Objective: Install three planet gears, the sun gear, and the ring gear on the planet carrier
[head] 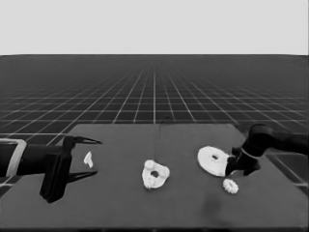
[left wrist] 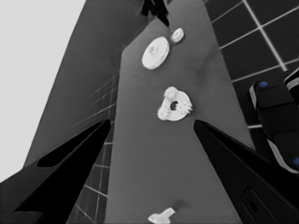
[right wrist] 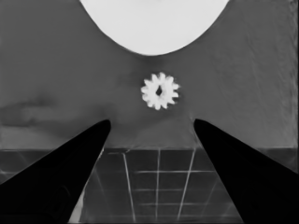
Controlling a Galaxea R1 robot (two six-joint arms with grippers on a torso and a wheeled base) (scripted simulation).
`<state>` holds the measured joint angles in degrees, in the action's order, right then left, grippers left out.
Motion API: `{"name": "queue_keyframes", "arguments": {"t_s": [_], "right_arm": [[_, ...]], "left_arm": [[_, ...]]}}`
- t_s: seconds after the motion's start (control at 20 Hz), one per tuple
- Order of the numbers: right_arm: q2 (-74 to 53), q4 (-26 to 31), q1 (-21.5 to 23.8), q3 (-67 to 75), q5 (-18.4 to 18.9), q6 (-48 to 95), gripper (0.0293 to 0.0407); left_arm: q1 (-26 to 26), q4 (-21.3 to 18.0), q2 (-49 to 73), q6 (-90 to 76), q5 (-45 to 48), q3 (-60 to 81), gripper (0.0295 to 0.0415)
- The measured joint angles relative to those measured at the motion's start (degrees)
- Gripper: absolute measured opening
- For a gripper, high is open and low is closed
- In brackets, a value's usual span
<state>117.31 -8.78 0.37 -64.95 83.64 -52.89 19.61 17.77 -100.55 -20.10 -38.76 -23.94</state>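
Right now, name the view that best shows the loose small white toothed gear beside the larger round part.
The right wrist view: the loose small white toothed gear sits large, teeth distinct, between the open fingers. The head view and left wrist view show only a tiny blob.

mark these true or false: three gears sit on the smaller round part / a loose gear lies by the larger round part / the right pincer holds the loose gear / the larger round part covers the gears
1. True: three gears sit on the smaller round part.
2. True: a loose gear lies beside the larger round part.
3. False: the right pincer is open and the gear lies on the table.
4. False: the larger round part lies apart, to the right.
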Motion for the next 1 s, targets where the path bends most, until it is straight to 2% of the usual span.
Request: {"name": "queue_keyframes", "arguments": {"t_s": [0.2, 0.25, 0.3, 0.4, 0.7, 0.8, 0.85, 1.0], "right_arm": [[-0.9, 0.4, 0.0, -1.9, -0.4, 2.8, 0.0385], [0.1, -3.9, -5.3, -3.8, -4.1, 3.2, 0.0385], [1.2, -6.2, -8.8, -5.7, -6.4, 3.6, 0.0385], [2.4, -8.1, -11.8, -8.0, -8.6, 4.0, 0.0385], [3.1, -9.0, -13.1, -9.3, -9.7, 4.3, 0.0385], [3.2, -9.1, -13.1, -9.3, -9.7, 4.3, 0.0314], [3.2, -9.1, -13.1, -9.3, -9.7, 4.3, 0.0309], [3.2, -9.1, -13.1, -9.3, -9.7, 4.3, 0.0309]], "left_arm": [[0.0, 0.0, 0.0, 0.0, 0.0, 0.0, 0.0385], [0.0, 0.0, 0.0, 0.0, 0.0, 0.0, 0.0385], [0.0, 0.0, 0.0, 0.0, 0.0, 0.0, 0.0385], [0.0, 0.0, 0.0, 0.0, 0.0, 0.0, 0.0385], [0.0, 0.0, 0.0, 0.0, 0.0, 0.0, 0.0385], [0.0, 0.0, 0.0, 0.0, 0.0, 0.0, 0.0385], [0.0, 0.0, 0.0, 0.0, 0.0, 0.0, 0.0385], [0.0, 0.0, 0.0, 0.0, 0.0, 0.0, 0.0385]]}}
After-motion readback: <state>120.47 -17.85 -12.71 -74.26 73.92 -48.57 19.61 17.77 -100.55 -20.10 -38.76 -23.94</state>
